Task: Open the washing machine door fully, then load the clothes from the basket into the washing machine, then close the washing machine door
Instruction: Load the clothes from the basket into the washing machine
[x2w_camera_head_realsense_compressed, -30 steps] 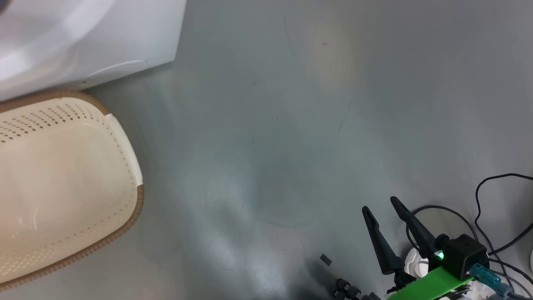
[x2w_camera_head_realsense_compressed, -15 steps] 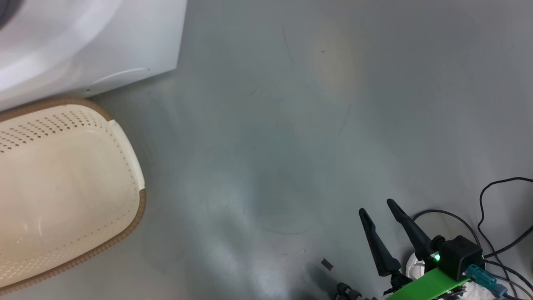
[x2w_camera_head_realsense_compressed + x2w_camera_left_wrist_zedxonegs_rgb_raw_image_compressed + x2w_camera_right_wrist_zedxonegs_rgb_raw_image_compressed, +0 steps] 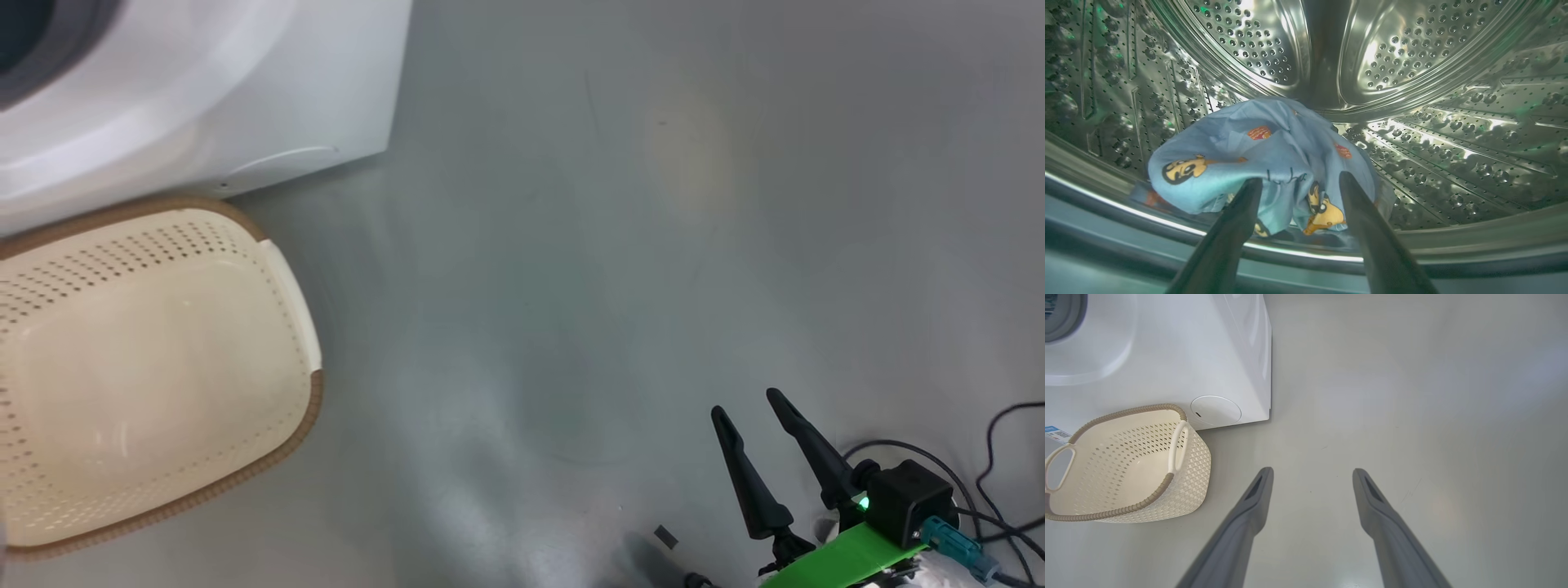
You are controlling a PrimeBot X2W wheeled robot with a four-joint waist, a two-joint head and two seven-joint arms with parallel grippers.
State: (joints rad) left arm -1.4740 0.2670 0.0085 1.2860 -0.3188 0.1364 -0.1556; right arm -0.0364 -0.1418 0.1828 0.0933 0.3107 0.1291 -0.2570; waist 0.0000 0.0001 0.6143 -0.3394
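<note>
— Status at the left gripper [image 3: 1300,179]?

— Stands open, fingers well apart, clamping nothing. Reaches into the steel drum [image 3: 1453,134] of the washing machine [image 3: 245,106].

— Location of the clothes [image 3: 1229,143]?

— Just beyond the fingertips, bunched low inside the drum near its front edge. Light blue, with orange and yellow cartoon prints. Contact with the fingers: cannot tell.

— And the right gripper [image 3: 746,403]?

— Likewise open and empty, poised over the grey floor [image 3: 571,286], well apart from the machine.

— Farther out?

— On the robot's left, the basket [image 3: 314,400], upright on the floor, cream bottom in plain view, just beside the machine's front. Behind it, the white cabinet, with a round cover [image 3: 1215,410] low near the corner.
</note>
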